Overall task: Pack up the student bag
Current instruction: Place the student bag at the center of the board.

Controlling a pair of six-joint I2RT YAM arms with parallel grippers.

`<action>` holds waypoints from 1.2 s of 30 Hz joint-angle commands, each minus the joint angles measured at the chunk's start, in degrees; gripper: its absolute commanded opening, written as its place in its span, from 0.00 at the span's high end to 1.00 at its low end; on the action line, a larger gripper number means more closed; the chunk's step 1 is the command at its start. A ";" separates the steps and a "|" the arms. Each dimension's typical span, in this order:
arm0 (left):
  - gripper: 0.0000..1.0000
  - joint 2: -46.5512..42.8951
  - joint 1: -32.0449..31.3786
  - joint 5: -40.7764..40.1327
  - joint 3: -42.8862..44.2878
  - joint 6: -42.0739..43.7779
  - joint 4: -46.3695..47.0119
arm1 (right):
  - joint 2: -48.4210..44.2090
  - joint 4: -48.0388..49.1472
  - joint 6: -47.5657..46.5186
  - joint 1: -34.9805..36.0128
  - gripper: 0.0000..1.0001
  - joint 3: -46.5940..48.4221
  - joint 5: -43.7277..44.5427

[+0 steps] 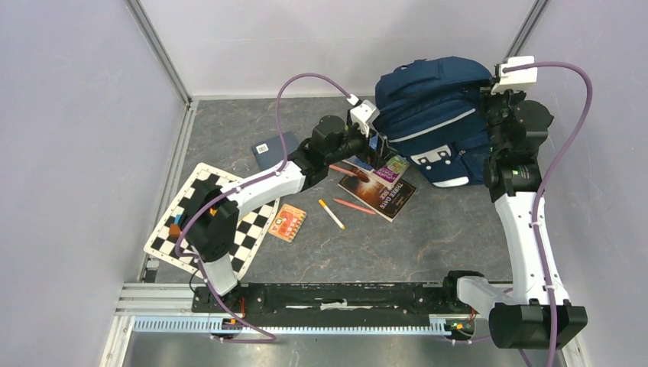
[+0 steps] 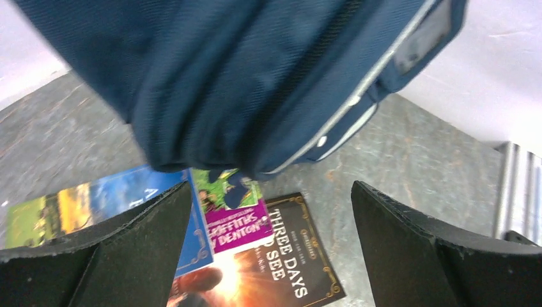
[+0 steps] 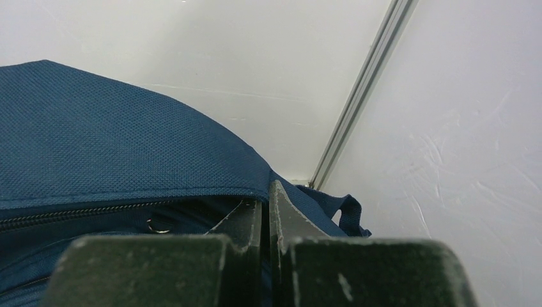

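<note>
At the wrist, right hand (image 3: 267, 208) closed, student bag (image 3: 102, 141) zipper (image 3: 77, 215)

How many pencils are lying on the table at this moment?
3. The yellow pencil lies right of the orange card; a red pencil lies beside it; another red one lies by the left arm. Others may be hidden.

pale lilac walls (image 1: 69, 115), grey marbled tabletop (image 1: 443, 245), aluminium corner rails (image 1: 158, 50)
</note>
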 commanded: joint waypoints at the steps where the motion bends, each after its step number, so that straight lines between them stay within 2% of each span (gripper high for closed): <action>1: 0.00 -4.53 0.43 -8.38 -2.79 3.88 3.63 | -3.87 10.66 0.18 0.11 1.00 1.19 -1.32; 7: 0.00 -7.54 1.39 -7.60 -4.22 5.72 5.06 | -4.46 9.79 -1.54 0.11 1.00 1.27 -1.87; 18: 0.00 -2.30 2.58 -1.96 4.84 6.26 1.40 | -6.16 8.88 -1.55 0.11 1.00 1.14 -3.77; 22: 0.02 -0.70 2.56 -2.43 7.29 7.64 0.92 | -6.39 8.59 -1.73 0.11 1.00 1.52 -3.82; 24: 0.13 0.15 2.56 -0.30 8.59 7.76 0.22 | -6.63 8.52 -1.81 0.13 1.00 1.55 -5.57; 26: 0.39 0.59 2.47 2.52 9.63 7.05 -0.15 | -6.73 8.31 -1.82 0.10 1.00 1.62 -5.87; 29: 0.85 -1.07 2.47 3.81 10.20 6.18 -0.26 | -6.87 7.98 -2.26 0.12 1.00 2.02 -6.19; 30: 0.94 -2.50 2.47 3.35 10.20 6.00 0.01 | -6.83 7.57 -2.87 0.13 1.00 2.49 -6.14; 31: 0.98 -3.77 2.47 3.07 10.26 5.90 0.19 | -6.68 6.93 -4.08 0.07 1.00 3.13 -5.59; 33: 0.98 -7.49 2.47 4.31 11.84 5.20 -0.04 | -6.52 5.23 -6.25 0.09 1.00 5.29 -2.49; 36: 0.98 -10.48 2.41 8.36 18.74 4.00 -4.94 | -6.91 4.20 -7.49 0.13 1.00 7.36 -0.22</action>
